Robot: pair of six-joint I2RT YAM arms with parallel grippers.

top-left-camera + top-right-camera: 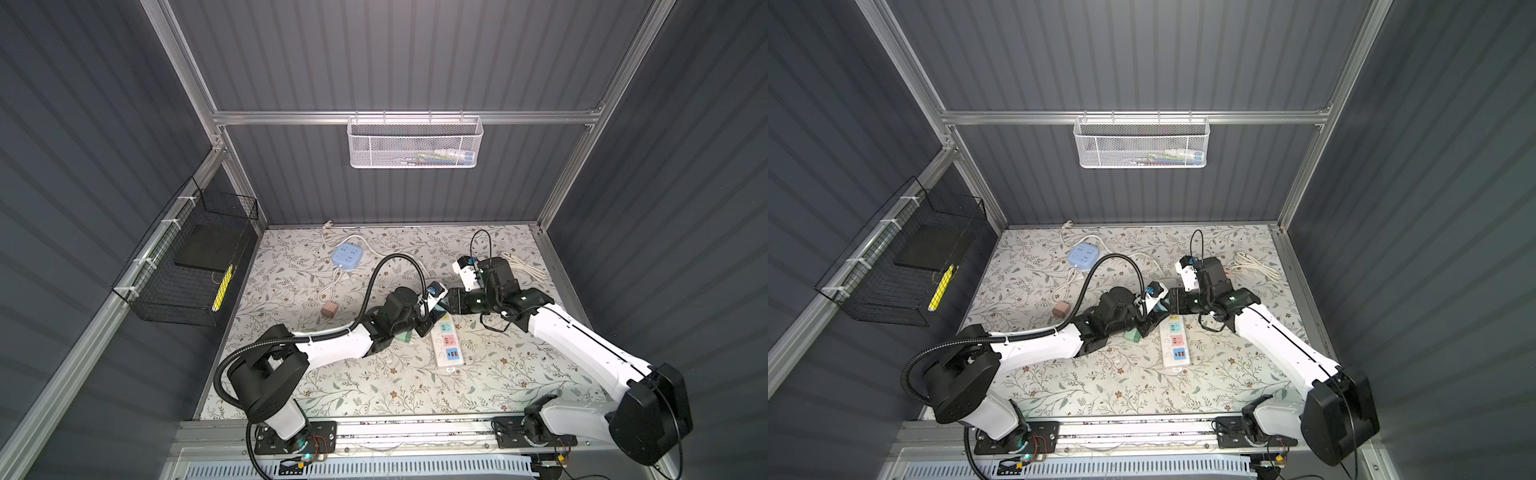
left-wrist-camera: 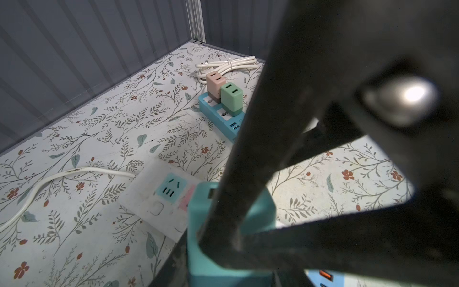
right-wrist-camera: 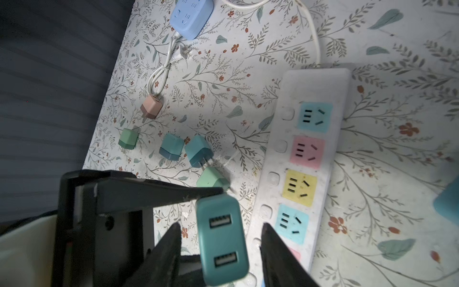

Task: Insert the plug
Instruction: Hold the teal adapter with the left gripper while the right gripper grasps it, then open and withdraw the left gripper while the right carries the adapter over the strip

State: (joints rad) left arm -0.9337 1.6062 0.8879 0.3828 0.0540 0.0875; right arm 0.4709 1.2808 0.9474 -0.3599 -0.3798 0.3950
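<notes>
- left gripper (image 2: 207,239): clamped tight on the teal USB plug (image 3: 222,243).
- right gripper (image 3: 219,225): jaws apart, one finger on each side of the teal USB plug, with a visible gap on both sides. It grips nothing.
- Plug location: held up between the two grippers, at the edge of the white power strip (image 3: 320,84) near its fourth socket face. It is not seated in any socket. Its two USB ports face the right wrist camera.
- White power strip: five socket faces counted in the right wrist view: blue, pink, yellow, blue, then the edge of another pink.
- Power strips: three in total: the white one, a light-blue square strip (image 3: 191,17) and a teal strip (image 2: 211,109).
- The teal strip carries two chargers: plugged pink charger (image 2: 214,82) and plugged green charger (image 2: 231,98).
- Loose on the floral mat (image 3: 372,154): five chargers: one loose pink charger (image 3: 151,106), two loose green chargers (image 3: 128,139) and two loose teal chargers (image 3: 171,146).
- One bundled white cable (image 2: 231,65) lies next to the teal strip.
</notes>
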